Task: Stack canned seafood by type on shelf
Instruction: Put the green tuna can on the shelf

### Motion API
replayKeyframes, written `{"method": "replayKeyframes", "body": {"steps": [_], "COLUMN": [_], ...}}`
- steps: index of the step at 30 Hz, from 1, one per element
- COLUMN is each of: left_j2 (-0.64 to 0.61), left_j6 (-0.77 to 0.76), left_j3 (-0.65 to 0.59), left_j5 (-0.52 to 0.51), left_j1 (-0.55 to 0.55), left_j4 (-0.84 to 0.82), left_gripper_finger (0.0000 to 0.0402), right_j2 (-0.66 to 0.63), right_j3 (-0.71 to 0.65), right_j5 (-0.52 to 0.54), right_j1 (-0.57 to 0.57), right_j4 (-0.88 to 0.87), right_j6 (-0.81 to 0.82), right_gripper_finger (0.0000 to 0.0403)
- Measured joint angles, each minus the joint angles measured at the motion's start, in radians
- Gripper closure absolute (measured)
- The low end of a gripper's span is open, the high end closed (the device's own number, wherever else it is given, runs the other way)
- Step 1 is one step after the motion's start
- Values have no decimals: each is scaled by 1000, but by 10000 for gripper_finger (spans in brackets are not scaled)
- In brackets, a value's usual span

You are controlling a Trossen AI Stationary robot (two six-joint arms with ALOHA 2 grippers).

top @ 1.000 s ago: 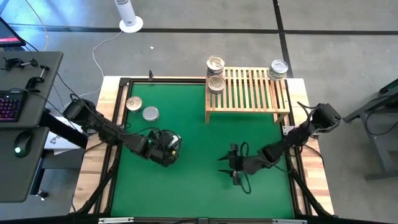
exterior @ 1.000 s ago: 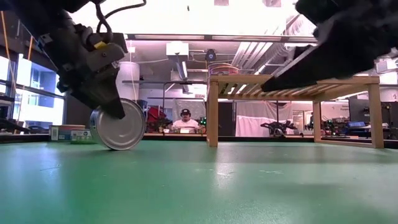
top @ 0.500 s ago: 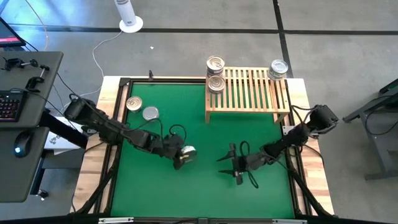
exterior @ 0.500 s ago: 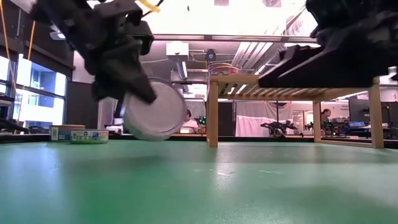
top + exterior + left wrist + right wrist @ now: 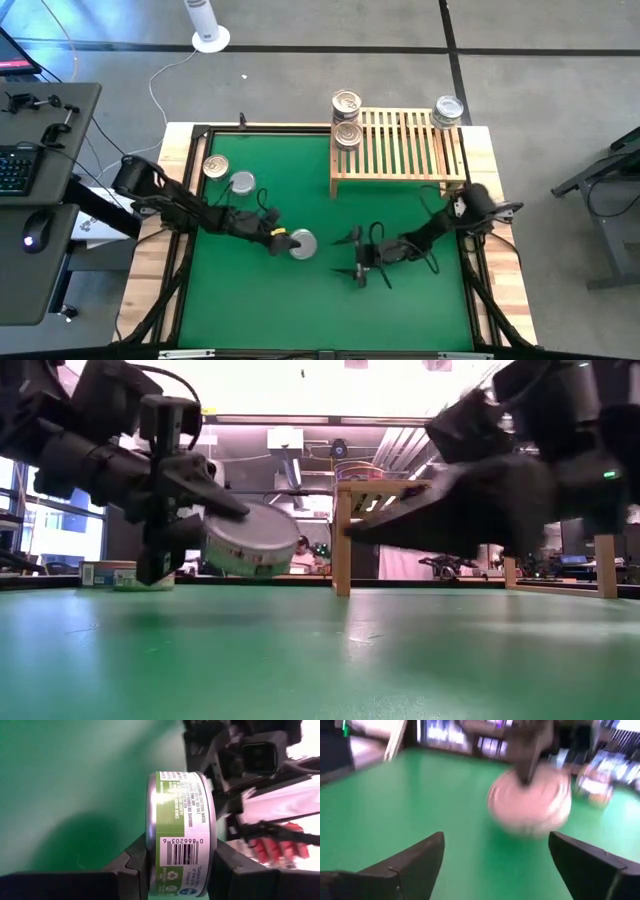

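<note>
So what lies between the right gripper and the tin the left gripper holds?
Only bare green mat, per the high view: the right gripper faces the tin clamped in the left gripper.

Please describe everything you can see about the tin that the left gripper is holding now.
The tin is a squat round metal can with a shiny silver flat face and a green paper label carrying small print and a barcode. The left gripper clamps it, one dark finger on each flat face, and it is held roughly flat above the green mat, near the table's middle. The right gripper faces it, open, apart from it.
</note>
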Motion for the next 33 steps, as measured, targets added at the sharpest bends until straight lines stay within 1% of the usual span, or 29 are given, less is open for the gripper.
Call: {"method": "replayKeyframes", "body": {"steps": [2, 3, 6, 9, 12, 14, 18, 20, 23, 26, 28, 33], "left_j2": [18, 28, 53, 72, 78, 71, 72, 72, 72, 72, 72, 74], "left_j6": [-12, -14, -20, -21, -21, -20, -21, -27, -40, -41, -42, -50], "left_j3": [-5, -5, 5, 10, 10, 12, 13, 13, 11, 11, 11, 9], "left_j5": [10, 20, 60, 91, 101, 100, 127, 141, 157, 162, 162, 141], "left_j1": [-4, -6, -10, -11, -11, -15, -17, -19, -18, -19, -18, -18], "left_j4": [58, 88, 167, 222, 265, 265, 277, 279, 265, 257, 252, 206], "left_gripper_finger": [294, 294, 294, 294, 294, 294, 294, 294, 294, 294, 294, 294], "right_j2": [63, 86, 121, 111, 79, 63, 57, 55, 55, 55, 55, 55], "right_j3": [46, 68, 139, 168, 159, 151, 175, 207, 251, 280, 296, 341], "right_j5": [-1, 0, 3, 3, 4, 3, -34, -57, -53, -38, -24, 8], "right_j1": [-17, -24, -42, -50, -52, -53, -54, -53, -52, -49, -49, -50], "right_j4": [116, 143, 147, 136, 131, 119, 73, 15, -75, -119, -153, -299], "right_j6": [-52, -84, -175, -220, -248, -255, -302, -343, -401, -433, -444, -439], "right_gripper_finger": [44, 41, 38, 37, 37, 37, 37, 37, 37, 36, 36, 36]}}
